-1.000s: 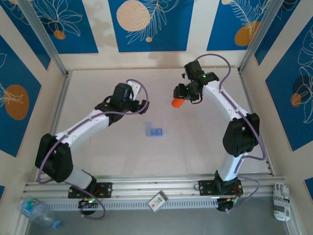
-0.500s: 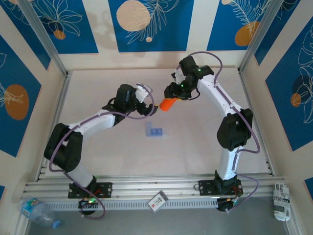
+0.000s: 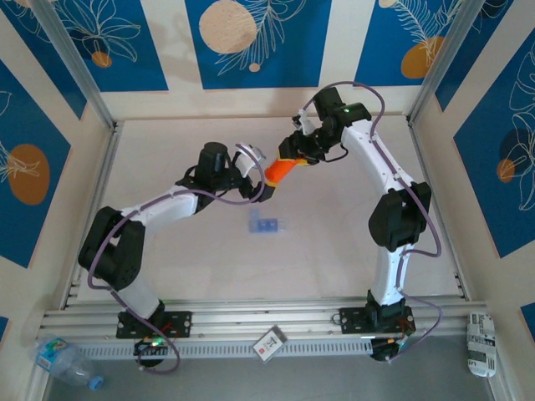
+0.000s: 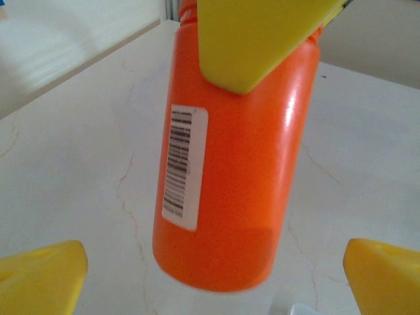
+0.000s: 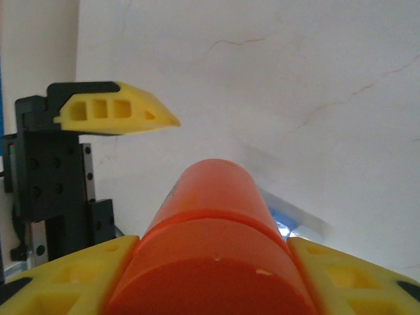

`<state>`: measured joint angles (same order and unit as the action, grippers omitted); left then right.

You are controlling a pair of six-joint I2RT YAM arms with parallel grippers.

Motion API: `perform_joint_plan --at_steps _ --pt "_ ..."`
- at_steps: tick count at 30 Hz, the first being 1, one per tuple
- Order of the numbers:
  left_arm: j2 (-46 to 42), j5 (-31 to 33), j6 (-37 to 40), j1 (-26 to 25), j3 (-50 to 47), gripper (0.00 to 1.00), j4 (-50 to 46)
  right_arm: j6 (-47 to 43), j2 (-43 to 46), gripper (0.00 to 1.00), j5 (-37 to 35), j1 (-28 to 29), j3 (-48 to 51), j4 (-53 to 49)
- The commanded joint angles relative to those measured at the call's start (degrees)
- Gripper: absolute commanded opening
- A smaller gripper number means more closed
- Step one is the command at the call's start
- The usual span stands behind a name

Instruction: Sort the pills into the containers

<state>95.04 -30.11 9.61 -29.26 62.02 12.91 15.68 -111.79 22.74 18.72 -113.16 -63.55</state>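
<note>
As my right arm has swung leftward, orange cylindrical plastic bottle (image 3: 277,171): now hangs tilted over the far half of the white table (image 3: 351,251), its base facing my left fingers.
Right gripper (image 3: 292,157): clamped on the bottle's cap end.
Left gripper (image 4: 213,289): jaws wide apart, touching nothing.
Pale-blue translucent compartment strip (image 3: 266,224): rests mid-table, just nearer than the bottle.
Pills: I cannot see them; sorting is not begun, and a handover seems next.

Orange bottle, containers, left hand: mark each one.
orange bottle (image 4: 226,177), left wrist view, middle of its side, beside the barcode label.
containers (image 3: 266,224), top external view, middle of the pale-blue strip.
left hand (image 3: 257,178), top external view, midway between its open fingertips.
</note>
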Motion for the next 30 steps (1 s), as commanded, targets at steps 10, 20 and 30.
perform_joint_plan --at_steps 10,20,30 --pt "2.03 -5.23 -1.98 0.51 2.82 0.91 0.73 1.29 0.84 0.31 10.78 1.30 0.19 2.16" --pt "2.78 -7.46 -5.52 0.49 3.14 0.75 3.00 2.55 2.45 0.31 12.00 1.32 4.35 5.26" --pt "3.44 -7.96 -5.66 0.45 2.92 0.81 1.61 3.40 3.50 0.31 12.32 1.02 6.07 6.99"
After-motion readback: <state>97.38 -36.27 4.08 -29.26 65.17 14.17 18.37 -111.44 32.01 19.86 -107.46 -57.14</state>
